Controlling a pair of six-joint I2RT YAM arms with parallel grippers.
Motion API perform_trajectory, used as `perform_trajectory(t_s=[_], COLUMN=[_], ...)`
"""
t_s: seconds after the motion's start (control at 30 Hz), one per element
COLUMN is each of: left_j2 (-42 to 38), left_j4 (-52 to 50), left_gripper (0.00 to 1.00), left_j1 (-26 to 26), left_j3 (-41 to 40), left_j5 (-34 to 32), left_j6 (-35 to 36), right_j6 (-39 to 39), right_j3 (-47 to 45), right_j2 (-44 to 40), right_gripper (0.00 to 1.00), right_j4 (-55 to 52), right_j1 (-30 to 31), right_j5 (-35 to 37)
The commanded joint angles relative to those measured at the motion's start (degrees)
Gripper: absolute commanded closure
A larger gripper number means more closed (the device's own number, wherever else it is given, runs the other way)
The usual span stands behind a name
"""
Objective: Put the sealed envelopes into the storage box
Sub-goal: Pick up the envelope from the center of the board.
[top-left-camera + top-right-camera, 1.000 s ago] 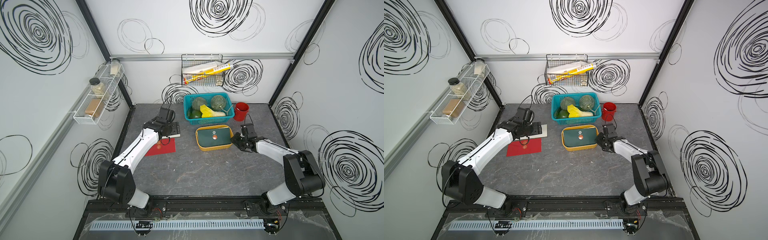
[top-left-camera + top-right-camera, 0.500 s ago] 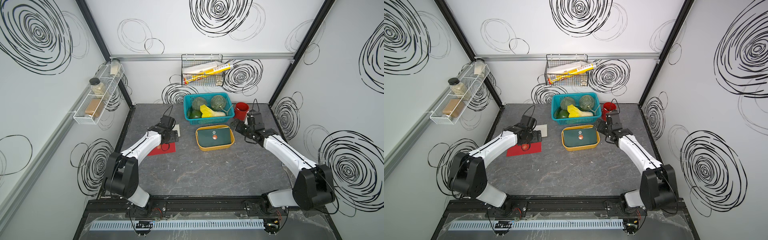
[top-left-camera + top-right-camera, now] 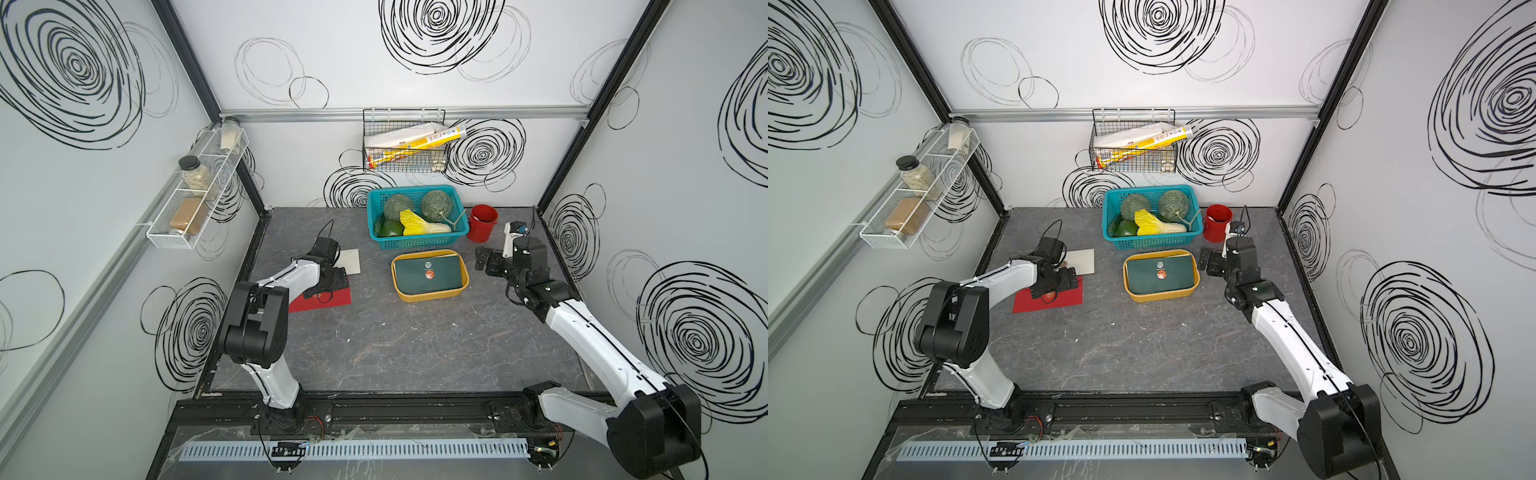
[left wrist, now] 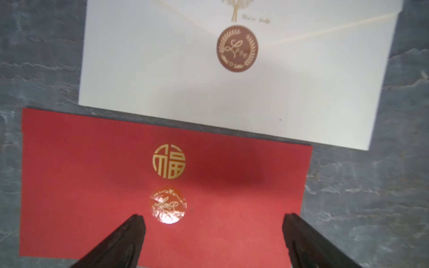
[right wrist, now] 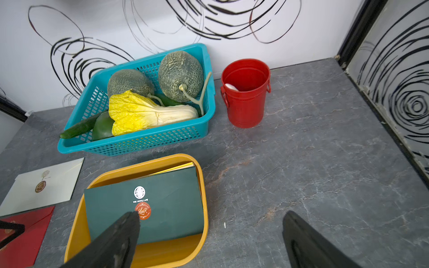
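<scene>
The red envelope [image 3: 336, 302] lies flat on the table [image 3: 415, 353], left of centre in both top views. The left gripper [image 4: 214, 218] is over it, jaws fully spread, holding nothing. You risk a failed pick: flat paper offers no edge, so the jaws may slide, crease it or drag the white envelope [image 4: 232, 92] just beside it. The red face is matte, with a gold emblem and glossy round seal. The storage box [image 3: 430, 296], at centre, holds a dark green envelope [image 3: 428, 274]; the right gripper [image 5: 211, 215] beside it is wide, empty.
</scene>
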Motion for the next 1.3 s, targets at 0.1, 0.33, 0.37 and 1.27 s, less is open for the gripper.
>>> perform_trajectory(t_s=[0.1, 0.33, 0.37, 1.27], left_j2=[2.3, 4.3, 4.1, -27.7], left_j4=[3.8, 5.2, 5.6, -1.5], left_gripper=[0.01, 0.01, 0.01, 0.01], left_j1=[-0.6, -4.3, -4.8, -34.3], left_j3=[-1.2, -5.9, -6.8, -18.1], left_j5=[1.7, 4.0, 4.5, 4.9], left_j6=[2.0, -0.2, -1.0, -30.2], right_j6=[-0.1, -0.9, -0.6, 13.1], right_j3=[-0.4, 1.6, 1.7, -7.4], right_j2=[1.7, -0.4, -0.9, -2.6], right_gripper=[0.0, 0.0, 0.0, 0.0], right_j4=[-2.2, -9.2, -10.1, -17.3], right_j1=[0.7, 4.7, 4.9, 22.6], right_j5=[-6.3, -4.1, -4.2, -8.8])
